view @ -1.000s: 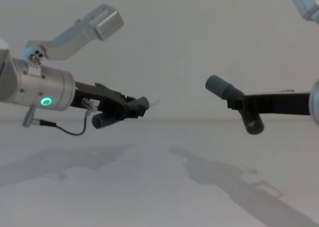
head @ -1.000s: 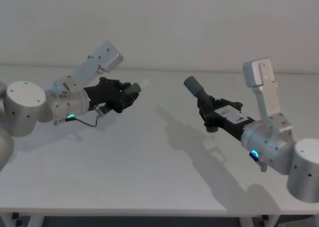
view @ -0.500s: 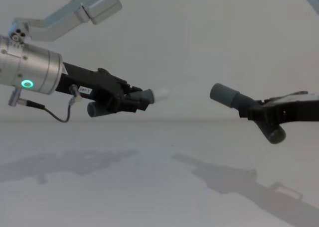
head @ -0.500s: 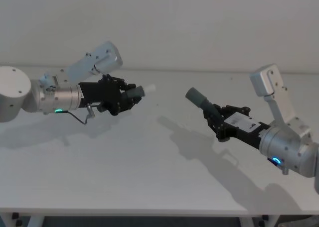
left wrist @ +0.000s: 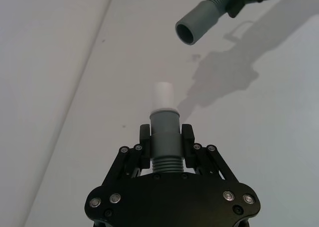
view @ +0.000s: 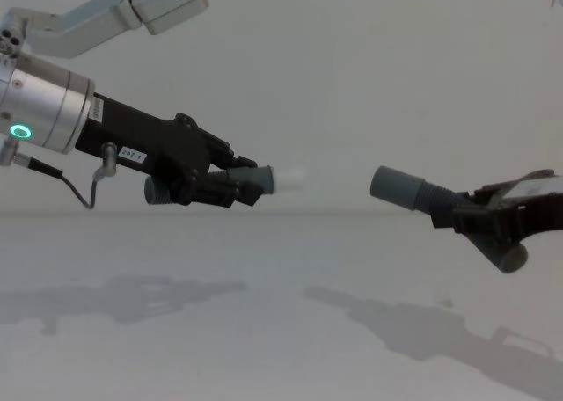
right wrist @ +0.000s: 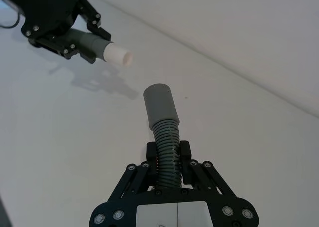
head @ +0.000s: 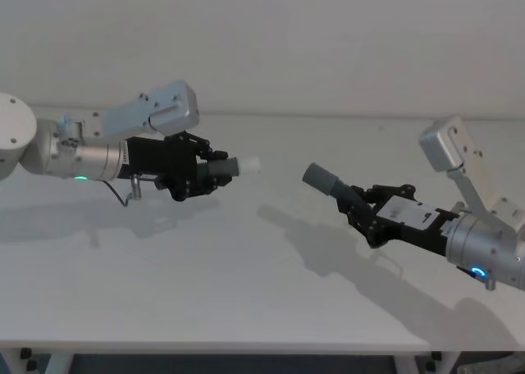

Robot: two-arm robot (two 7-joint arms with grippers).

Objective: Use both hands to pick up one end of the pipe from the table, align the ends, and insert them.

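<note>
Over the bare surface both pipe halves are already lifted, so pickup is done, alignment is under way and insertion remains. My left arm has its jaws clamped on the pale-tipped piece. My right arm has its jaws clamped on the ribbed hose of the socket piece. The whitish tip and socket mouth face each other across a gap — the socket sits slightly lower. Since half a second ago, both pieces have levelled and the gap has narrowed.

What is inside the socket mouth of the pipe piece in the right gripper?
The socket mouth looks hollow, nothing inserted; deeper in is dark. The pale tip is apart.
</note>
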